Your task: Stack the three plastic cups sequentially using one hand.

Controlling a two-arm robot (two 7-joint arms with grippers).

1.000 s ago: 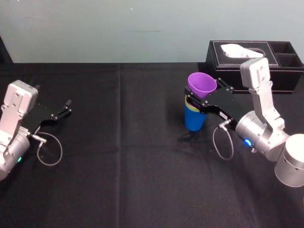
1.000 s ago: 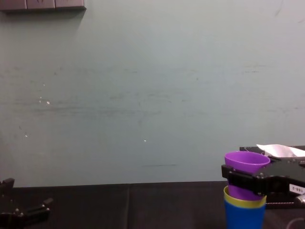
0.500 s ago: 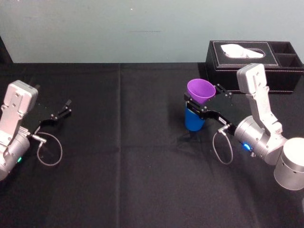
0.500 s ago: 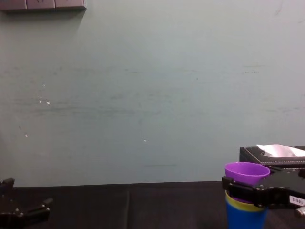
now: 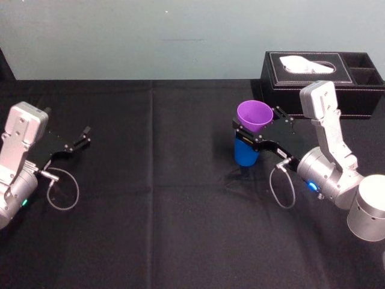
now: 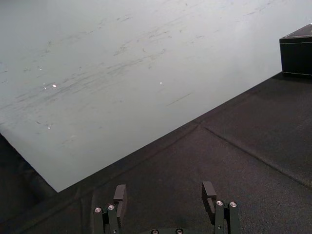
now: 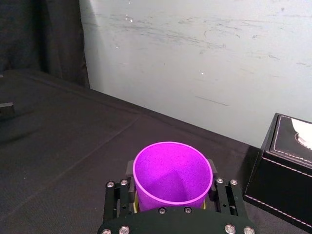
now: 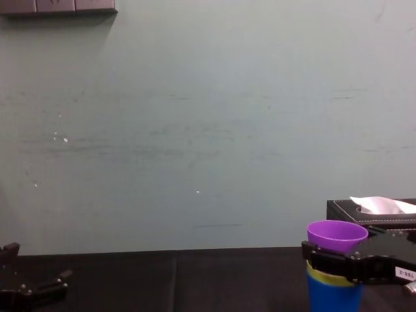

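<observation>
Over black cloth (image 5: 180, 211), right gripper (image 5: 257, 124) pinches purple cup (image 5: 254, 113) nested in yellow-green cup (image 8: 322, 275) and blue cup (image 5: 245, 154); left gripper (image 5: 76, 142) sits open, empty.

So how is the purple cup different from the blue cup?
The purple cup sits on top of the stack; the blue cup is at the bottom, standing on the table. The right tool grips the purple cup, while nothing holds the blue cup. Both are smooth and tapered. The left tool sits far off, open.
</observation>
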